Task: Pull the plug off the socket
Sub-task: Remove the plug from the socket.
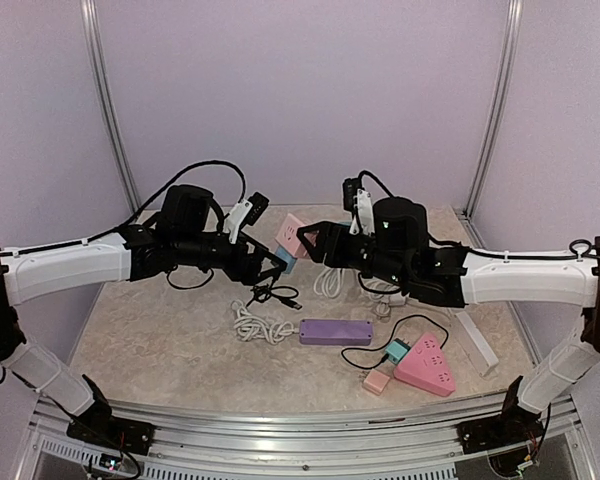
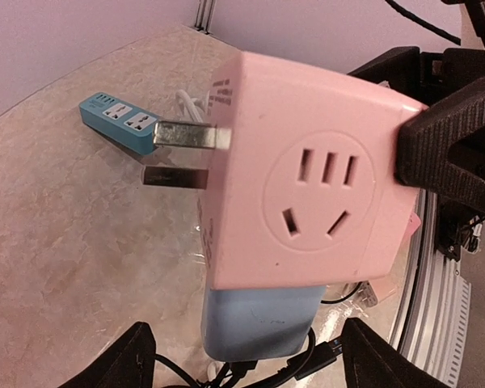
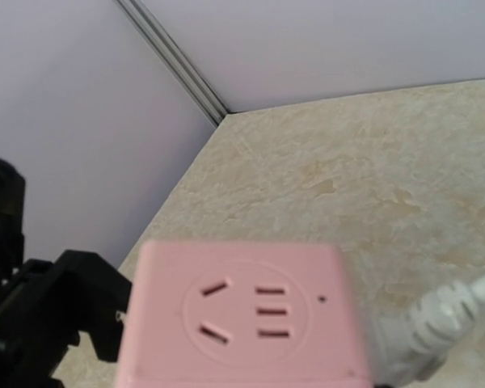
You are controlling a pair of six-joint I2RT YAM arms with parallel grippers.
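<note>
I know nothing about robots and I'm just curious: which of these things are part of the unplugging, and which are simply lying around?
In the job:
pink cube socket
blue plug
left end effector
right end effector

Lying about:
purple power strip
pink triangular strip
teal strip
white cable

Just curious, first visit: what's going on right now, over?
Right end effector shut on pink socket cube, held aloft. Left end effector open, flanking blue plug under it. Plug not yet out. White cord on cube, not blocking.
</note>
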